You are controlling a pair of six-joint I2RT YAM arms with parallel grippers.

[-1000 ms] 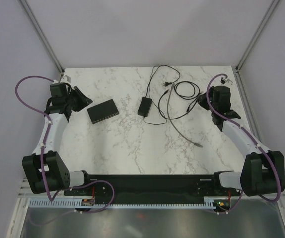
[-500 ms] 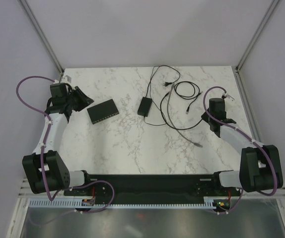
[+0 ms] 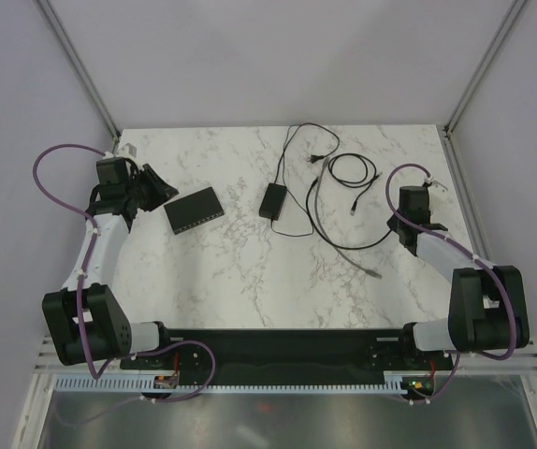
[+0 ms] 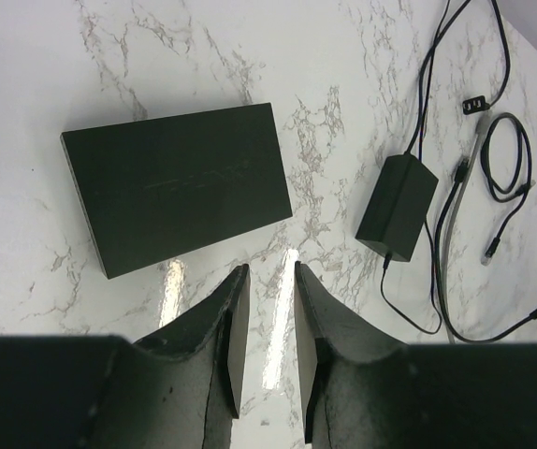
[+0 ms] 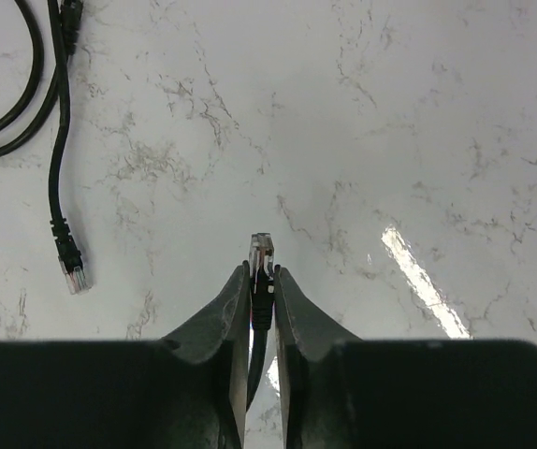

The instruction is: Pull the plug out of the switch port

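The left claw (image 4: 266, 281) has its fingers a narrow gap apart with nothing between them. Just ahead of its tips and a little to their left, untouched, lies the switch (image 4: 177, 185). It is a flat matte-black slab with faint lettering on top. Its port edge is not readable here, and no cable enters any side that shows. Ahead and to the right of the same claw sits the power adapter (image 4: 398, 206), and beyond it a grey cable (image 3: 339, 245) lies loose. The right claw (image 5: 262, 273) is pinched on the plug (image 5: 262, 249), a clear-tipped connector with a black boot, over the marble table (image 5: 418, 112) and well apart from the switch. A second cable end (image 5: 70, 271) lies to that claw's left. The pull looks done; at most, setting the plug down is left.
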